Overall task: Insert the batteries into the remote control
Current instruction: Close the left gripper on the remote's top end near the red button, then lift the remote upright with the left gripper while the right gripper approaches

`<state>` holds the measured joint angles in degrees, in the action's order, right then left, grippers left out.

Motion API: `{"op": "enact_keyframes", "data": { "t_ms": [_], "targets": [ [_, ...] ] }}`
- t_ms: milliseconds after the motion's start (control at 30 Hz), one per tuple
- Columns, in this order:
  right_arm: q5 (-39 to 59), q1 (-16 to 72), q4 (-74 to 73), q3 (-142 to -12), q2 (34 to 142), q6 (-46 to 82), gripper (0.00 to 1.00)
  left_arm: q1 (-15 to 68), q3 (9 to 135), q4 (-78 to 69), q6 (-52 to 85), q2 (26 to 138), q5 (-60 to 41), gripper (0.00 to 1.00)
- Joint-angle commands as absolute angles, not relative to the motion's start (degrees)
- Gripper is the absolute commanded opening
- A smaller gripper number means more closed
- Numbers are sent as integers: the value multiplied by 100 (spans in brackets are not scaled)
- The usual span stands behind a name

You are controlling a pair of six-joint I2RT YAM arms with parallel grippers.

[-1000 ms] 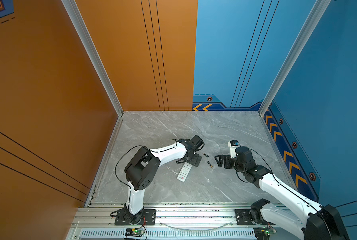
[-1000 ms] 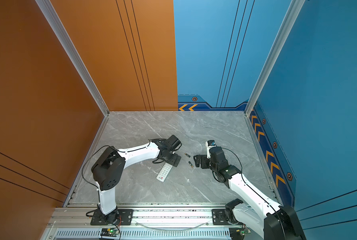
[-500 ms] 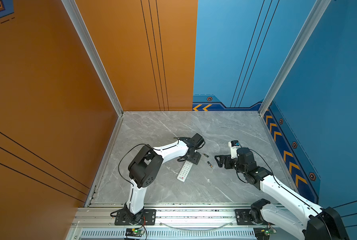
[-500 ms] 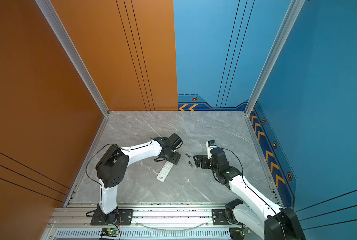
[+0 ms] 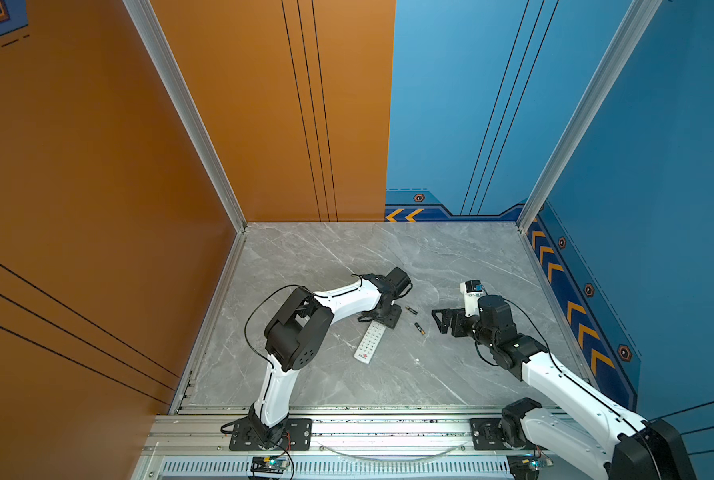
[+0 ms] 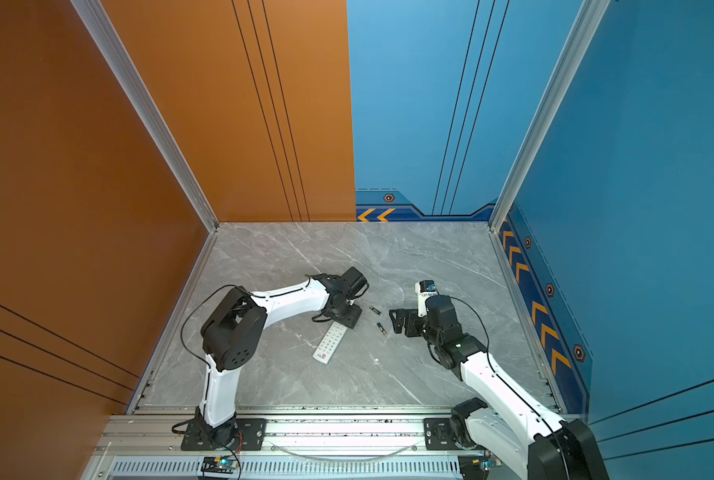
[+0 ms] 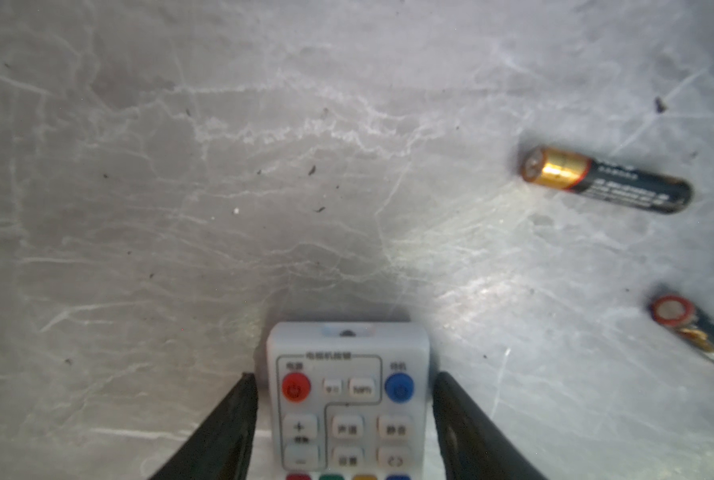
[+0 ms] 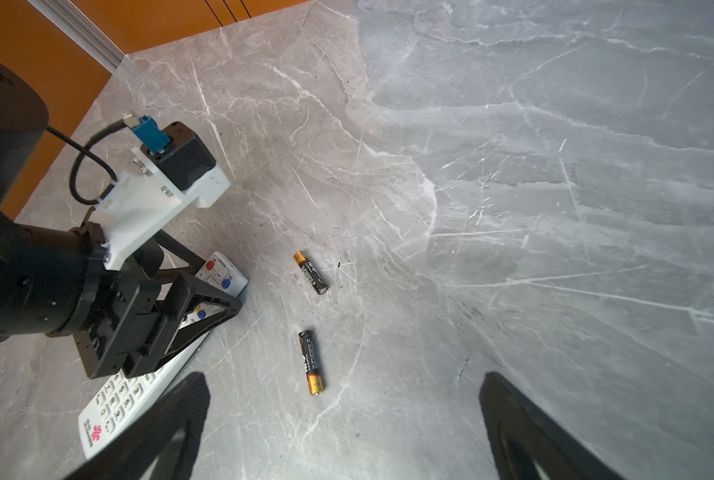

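Observation:
The white remote control lies button-side up on the grey marble table, its red-logo end toward the front rail. My left gripper is down over its far end. The fingers straddle the sides by the red and blue buttons, still open, with only a thin gap showing. Two black batteries with gold ends lie loose to the right of it. My right gripper hangs wide open just right of the nearer battery, holding nothing.
An orange wall bounds the table on the left, and a blue wall bounds it on the right; the back wall is half orange, half blue. An aluminium rail carrying both arm bases runs along the front. A tiny white speck lies on the marble.
The left gripper's fingers have drawn in toward the remote's sides and the left arm's elbow has shifted slightly. The right arm, remote and batteries have stayed put.

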<state>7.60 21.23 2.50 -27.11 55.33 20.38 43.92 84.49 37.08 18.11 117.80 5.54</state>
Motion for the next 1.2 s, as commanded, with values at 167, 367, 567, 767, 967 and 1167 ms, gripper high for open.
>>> {"op": "enact_keyframes", "data": {
  "t_ms": [167, 367, 567, 767, 967, 1167],
  "targets": [
    [908, 2004, 279, -2645, 5424, 1907, 100, 4400, 8556, 3918, 1784, 11911, 641, 43],
    [918, 1962, 364, -2689, 5398, 1885, 100, 4403, 8525, 3927, 1811, 11779, 654, 29],
    [904, 1958, 442, -2710, 5329, 1911, 100, 4369, 8515, 3920, 1812, 11466, 611, 13],
    [830, 1956, 580, -2707, 5234, 1937, 100, 4341, 8339, 3827, 1732, 10912, 540, 11],
    [911, 1962, 644, -2725, 5206, 1990, 100, 4277, 7983, 3568, 1652, 10127, 340, 10],
    [1259, 1986, 374, -2640, 5035, 2112, 100, 4156, 7586, 3366, 1576, 9325, 169, 9]
  ]
}}
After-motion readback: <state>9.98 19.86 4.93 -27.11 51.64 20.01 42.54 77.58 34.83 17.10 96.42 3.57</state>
